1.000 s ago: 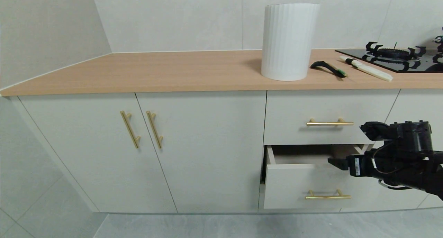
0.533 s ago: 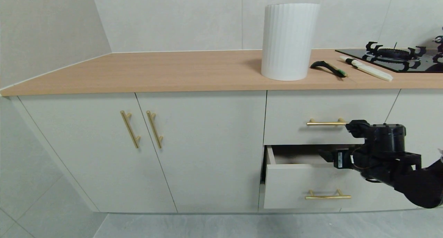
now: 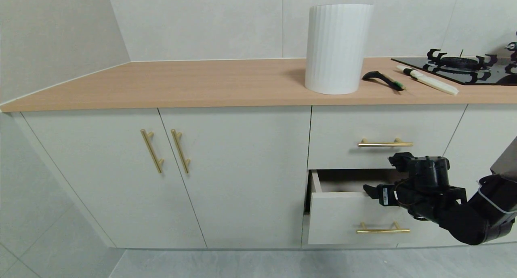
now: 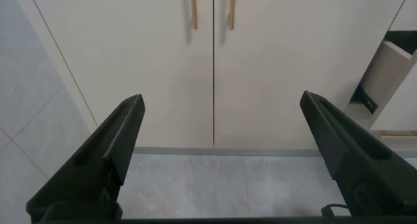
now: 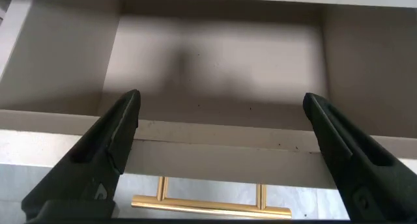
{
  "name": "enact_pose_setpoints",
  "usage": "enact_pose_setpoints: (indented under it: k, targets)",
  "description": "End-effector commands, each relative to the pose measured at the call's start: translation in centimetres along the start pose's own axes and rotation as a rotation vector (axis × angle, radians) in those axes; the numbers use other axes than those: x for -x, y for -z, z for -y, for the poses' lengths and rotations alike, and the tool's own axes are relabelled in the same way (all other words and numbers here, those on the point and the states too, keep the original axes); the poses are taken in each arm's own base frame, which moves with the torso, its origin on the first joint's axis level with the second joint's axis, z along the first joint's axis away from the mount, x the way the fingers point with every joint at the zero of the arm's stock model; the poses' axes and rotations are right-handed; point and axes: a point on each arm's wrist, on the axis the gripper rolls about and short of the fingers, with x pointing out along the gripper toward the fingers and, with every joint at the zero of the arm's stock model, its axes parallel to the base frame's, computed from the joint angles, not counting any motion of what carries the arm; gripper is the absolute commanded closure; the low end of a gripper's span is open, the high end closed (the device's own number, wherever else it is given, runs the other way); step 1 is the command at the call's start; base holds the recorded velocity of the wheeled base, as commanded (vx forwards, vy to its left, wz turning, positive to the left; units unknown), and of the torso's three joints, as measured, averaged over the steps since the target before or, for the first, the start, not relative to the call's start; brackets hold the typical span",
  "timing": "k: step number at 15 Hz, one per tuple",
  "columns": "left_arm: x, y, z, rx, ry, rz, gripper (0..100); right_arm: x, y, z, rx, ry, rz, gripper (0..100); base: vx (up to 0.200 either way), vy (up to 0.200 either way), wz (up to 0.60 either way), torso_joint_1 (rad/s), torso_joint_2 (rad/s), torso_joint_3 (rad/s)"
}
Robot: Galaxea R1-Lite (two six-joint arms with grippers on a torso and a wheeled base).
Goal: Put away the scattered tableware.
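Right end effector (image 3: 369,190) is hovering with its fingers spread apart and nothing between them, just above the top edge of the lower drawer (image 3: 347,215), which is standing pulled partway out. Over the last second it has been sliding leftward along the drawer's opening, from near the right end toward the middle, and it is now just above the gold handle (image 3: 382,229) lower on the front panel. From the wrist, the end effector (image 5: 220,100) is looking at a slant down into the drawer (image 5: 215,152), whose visible floor is lying bare.

Meanwhile the tableware is staying where it was. A black-handled utensil (image 3: 383,80) and a white knife (image 3: 427,80) are lying near each other on the counter (image 3: 202,82), between the white ribbed canister (image 3: 338,47) and the hob (image 3: 460,64), well above the drawer and untouched.

Opening the drawer is looking unfinished, so the storage spot is not fully ready and nothing is going into it yet. Most likely the arm is lining itself up on the opening before pulling the drawer farther open.

Left end effector (image 4: 221,100) is hanging low in front of the cabinet doors (image 4: 212,55), fingers wide apart and gripping nothing.
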Motion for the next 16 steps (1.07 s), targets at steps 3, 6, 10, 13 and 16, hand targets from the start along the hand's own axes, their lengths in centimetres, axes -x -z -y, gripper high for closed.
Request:
enact_pose_setpoints:
  k: [3, 6, 10, 13, 16]
  targets:
    - [0.0, 0.0, 0.0, 0.001, -0.001, -0.001, 0, 0.9, -0.2, 0.1, 0.004, -0.004, -0.027, 0, 0.000, 0.000, 0.00, 0.000, 0.00, 0.000]
    - [0.0, 0.0, 0.0, 0.001, -0.001, -0.001, 0, 3.0, -1.0, 0.2, 0.012, -0.036, -0.103, 0, 0.000, 0.000, 0.00, 0.000, 0.00, 0.000]
    - [0.0, 0.0, 0.0, 0.001, 0.001, -0.001, 0, 5.6, -1.5, 0.3, 0.030, -0.094, -0.190, 0, 0.000, 0.000, 0.00, 0.000, 0.00, 0.000]
    - [0.0, 0.0, 0.0, 0.001, -0.001, -0.001, 0, 7.2, -1.6, -0.1, 0.085, -0.131, -0.246, 0, 0.000, 0.000, 0.00, 0.000, 0.00, 0.000]
    - [0.0, 0.0, 0.0, 0.001, -0.001, -0.001, 0, 8.7, -1.3, -0.3, 0.157, -0.156, -0.312, 0, 0.000, 0.000, 0.00, 0.000, 0.00, 0.000]
